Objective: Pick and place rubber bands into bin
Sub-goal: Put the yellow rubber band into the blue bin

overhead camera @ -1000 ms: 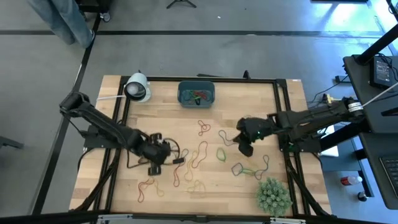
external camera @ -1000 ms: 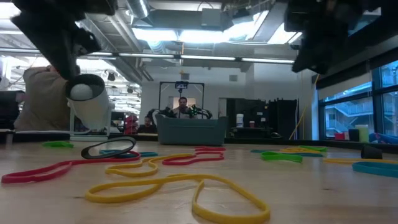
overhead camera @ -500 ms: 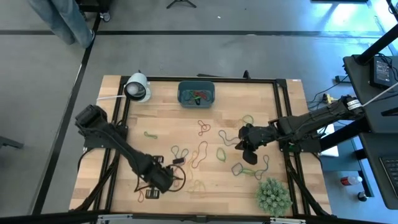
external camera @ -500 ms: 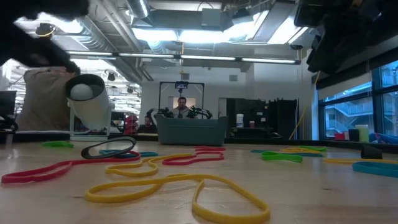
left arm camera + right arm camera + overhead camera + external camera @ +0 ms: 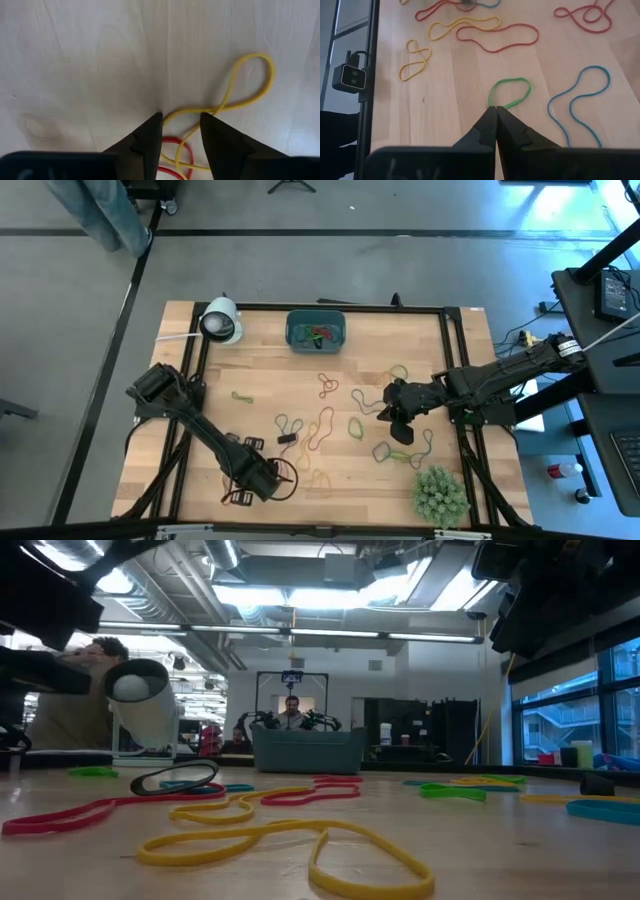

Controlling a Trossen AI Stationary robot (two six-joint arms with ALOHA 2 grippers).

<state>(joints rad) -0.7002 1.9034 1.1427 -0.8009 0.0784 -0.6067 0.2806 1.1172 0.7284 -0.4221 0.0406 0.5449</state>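
Several rubber bands [image 5: 322,425], red, yellow, green and blue, lie scattered flat on the wooden table. The teal bin [image 5: 292,332] stands at the far middle with a few bands in it; it also shows in the low view [image 5: 305,750]. My left gripper [image 5: 240,495] is open low over the table's near left. Its fingers stand on either side of a twisted yellow band [image 5: 240,95] that lies over a red band [image 5: 170,142]. My right gripper [image 5: 392,418] is shut and empty above the table. In the right wrist view its tip [image 5: 495,109] covers the near end of a green band [image 5: 510,92].
A white roll [image 5: 220,320] lies at the far left corner. A bushy green plant [image 5: 440,495] stands at the near right. A blue band [image 5: 580,97] lies beside the green one. A small black object [image 5: 287,438] lies mid-table. A black frame [image 5: 450,380] borders the table.
My left gripper has gone from the middle of the table toward the near edge and come down over the yellow and red bands. My right gripper has shifted a little toward the near edge, then kept still. No band has moved.
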